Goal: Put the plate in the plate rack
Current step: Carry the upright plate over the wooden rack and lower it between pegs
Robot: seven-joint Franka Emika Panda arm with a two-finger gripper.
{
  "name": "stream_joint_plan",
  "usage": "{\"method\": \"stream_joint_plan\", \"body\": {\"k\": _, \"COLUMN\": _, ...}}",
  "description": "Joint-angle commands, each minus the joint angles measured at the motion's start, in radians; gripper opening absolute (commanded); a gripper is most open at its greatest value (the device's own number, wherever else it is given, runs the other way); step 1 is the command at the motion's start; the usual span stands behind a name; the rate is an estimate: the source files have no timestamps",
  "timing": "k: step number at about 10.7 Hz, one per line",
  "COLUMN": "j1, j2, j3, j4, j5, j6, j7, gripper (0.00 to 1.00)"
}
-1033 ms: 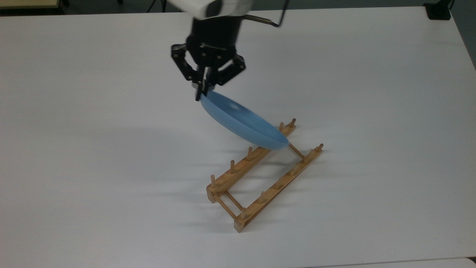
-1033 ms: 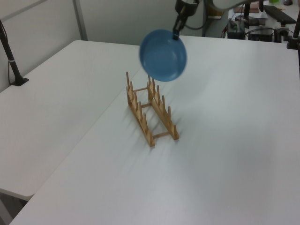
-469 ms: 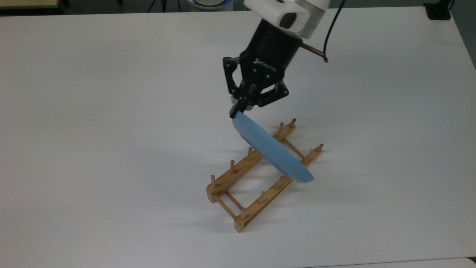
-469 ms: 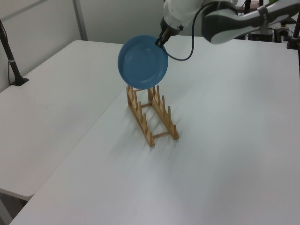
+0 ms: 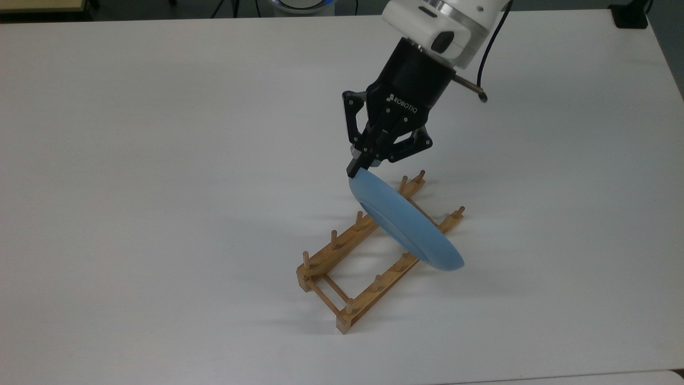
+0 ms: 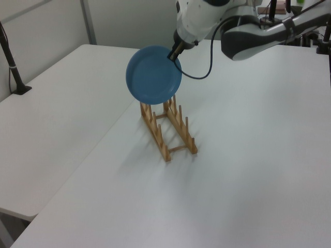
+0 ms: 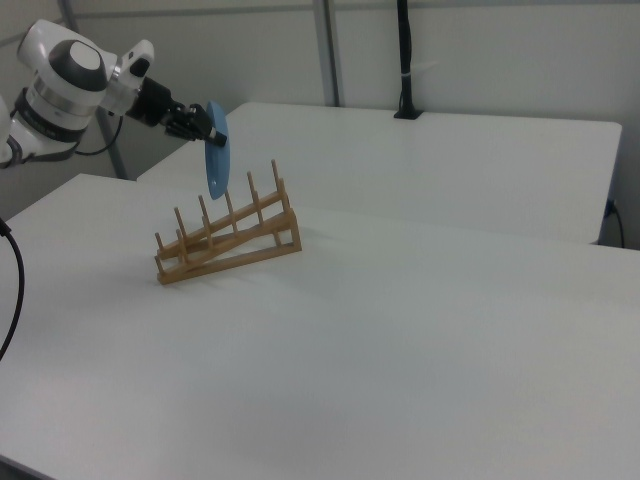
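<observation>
In the top view, going from the left, bare white table [image 5: 133,187] comes first, then the plate rack [image 5: 374,251] lying below and a little ahead of the gripper [image 5: 357,169], and last the white arm [image 5: 443,21] rising toward the top view's right. The gripper's 2 fingers are pressed together on the upper rim of the plate [image 5: 406,224], pinching it at 1 edge point so the blue disc hangs down from the fingertips on edge. Gripping the rim rather than the face looks deliberate: it leaves the lower edge free to drop between pegs. In the right view the plate [image 7: 216,150] stands nearly upright, just beneath the gripper [image 7: 207,128], above the middle of the rack [image 7: 228,240] and apparently not yet seated; whether its lower edge touches any peg I cannot tell. In the left view the plate [image 6: 154,75] faces the camera, hanging down and to the left view's left of the gripper [image 6: 175,50], over the far end of the rack [image 6: 168,126].

The rack sits at an angle on a plain, matte white table made of 2 tops pushed together, a seam running between them. Beyond it stand pale partition walls [image 7: 480,50], a black pole [image 7: 404,60] clamped at the far edge, and cluttered equipment behind the arm in the left view
</observation>
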State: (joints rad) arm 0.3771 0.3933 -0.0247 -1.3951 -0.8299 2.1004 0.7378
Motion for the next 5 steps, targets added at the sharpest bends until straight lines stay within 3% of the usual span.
{"method": "stream_joint_plan", "body": {"k": 1, "j1": 0.020, "j2": 0.001, "j3": -0.011, "j4": -0.044, "j5": -0.031, "j6": 0.018, "j7": 0.040, "gripper": 0.00}}
{"method": "stream_joint_plan", "body": {"k": 5, "j1": 0.048, "j2": 0.004, "j3": -0.011, "j4": -0.096, "j5": -0.037, "j6": 0.015, "j7": 0.040, "gripper": 0.00}}
